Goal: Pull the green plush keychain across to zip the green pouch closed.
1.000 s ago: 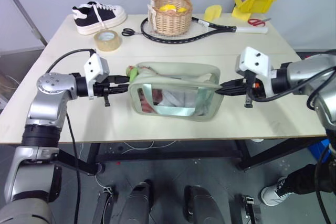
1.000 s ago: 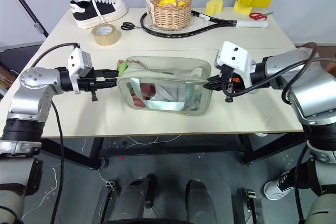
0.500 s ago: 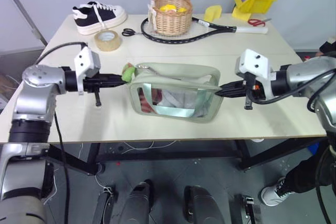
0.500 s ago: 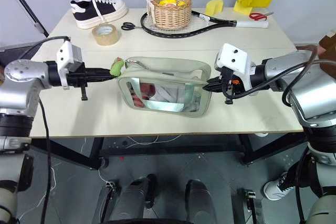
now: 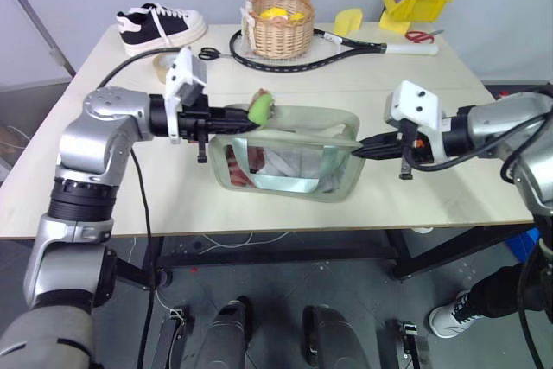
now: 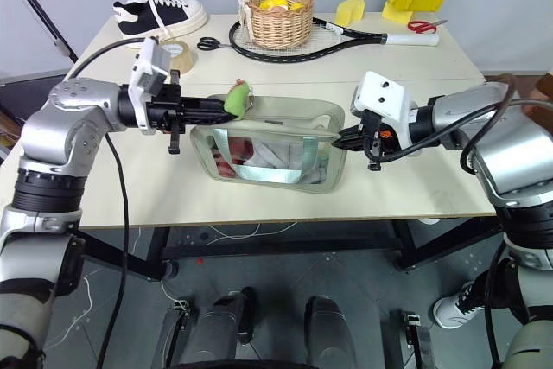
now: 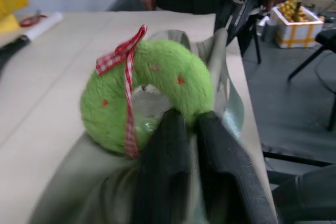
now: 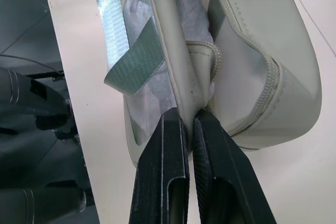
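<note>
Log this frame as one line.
left gripper: shut on keychain, over pouch top | right gripper: shut on pouch end | zip: part open

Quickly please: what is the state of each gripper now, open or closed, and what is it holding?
Left gripper: closed on the green plush keychain.
Right gripper: closed on the end edge of the green pouch.

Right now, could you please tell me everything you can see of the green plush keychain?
The green plush keychain is a small, fuzzy, bright-green ring dotted with red specks and tied with a red-and-white checked ribbon bow. It stands upright over the top left end of the green pouch, lifted off the table. The left gripper pinches its lower edge between two black fingers.
</note>
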Robot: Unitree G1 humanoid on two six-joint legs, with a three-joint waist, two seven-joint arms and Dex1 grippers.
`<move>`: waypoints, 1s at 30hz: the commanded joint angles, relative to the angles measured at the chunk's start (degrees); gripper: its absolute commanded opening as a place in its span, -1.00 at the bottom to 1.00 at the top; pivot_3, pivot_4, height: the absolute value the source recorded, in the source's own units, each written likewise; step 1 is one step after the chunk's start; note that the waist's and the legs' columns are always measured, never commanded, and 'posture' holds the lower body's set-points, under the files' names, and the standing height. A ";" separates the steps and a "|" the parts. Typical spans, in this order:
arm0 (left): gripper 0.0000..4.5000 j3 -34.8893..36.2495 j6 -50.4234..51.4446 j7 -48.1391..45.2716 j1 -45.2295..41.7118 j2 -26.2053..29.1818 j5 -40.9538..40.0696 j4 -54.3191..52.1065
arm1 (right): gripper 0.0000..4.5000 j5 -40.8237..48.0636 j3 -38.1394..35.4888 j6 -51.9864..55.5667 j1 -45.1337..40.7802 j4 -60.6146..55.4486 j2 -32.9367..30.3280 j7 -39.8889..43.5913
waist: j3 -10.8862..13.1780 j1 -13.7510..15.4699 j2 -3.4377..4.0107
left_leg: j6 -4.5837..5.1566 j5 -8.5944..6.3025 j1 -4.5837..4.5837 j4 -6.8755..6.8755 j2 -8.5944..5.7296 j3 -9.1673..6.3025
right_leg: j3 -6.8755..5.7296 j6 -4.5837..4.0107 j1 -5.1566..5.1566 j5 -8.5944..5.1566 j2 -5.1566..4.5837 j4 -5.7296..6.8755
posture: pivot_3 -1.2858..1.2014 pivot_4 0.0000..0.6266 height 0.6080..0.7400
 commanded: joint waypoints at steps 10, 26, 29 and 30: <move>0.93 3.96 -0.40 -1.19 1.48 7.18 0.50 -0.91 | -1.00 0.59 -1.51 -0.06 -0.62 -1.29 -0.35 -0.82 | 0.00 -0.15 0.00 | 0.01 -0.01 0.00 -0.01 0.04 0.00 | 0.02 -0.15 -0.02 -0.08 -0.01 -0.01 | 0.03 -0.52 0.75; -0.98 3.14 -3.43 0.45 10.17 7.87 2.11 -2.59 | -1.00 0.40 -1.28 -1.05 -0.87 -0.50 -0.53 -0.42 | 0.00 0.09 0.00 | -0.01 -0.03 -0.02 -0.01 0.06 0.00 | 0.01 -0.19 -0.04 -0.10 -0.05 -0.03 | 0.03 -0.52 0.75; -0.99 3.22 -2.28 2.25 10.86 7.60 2.24 -3.67 | -0.84 0.51 -0.97 -0.74 -1.17 -0.27 -0.89 0.30 | 0.00 0.10 0.00 | -0.01 -0.03 -0.02 -0.01 0.06 0.01 | 0.01 -0.19 -0.04 -0.10 -0.05 -0.04 | 0.03 -0.52 0.75; -1.00 3.23 -2.10 2.99 11.15 7.58 2.38 -4.25 | -0.64 0.76 -1.09 -0.33 -1.35 -0.29 -1.13 0.68 | 0.00 0.12 0.00 | -0.01 -0.03 -0.02 -0.01 0.07 0.01 | 0.01 -0.19 -0.03 -0.10 -0.06 -0.04 | 0.03 -0.52 0.75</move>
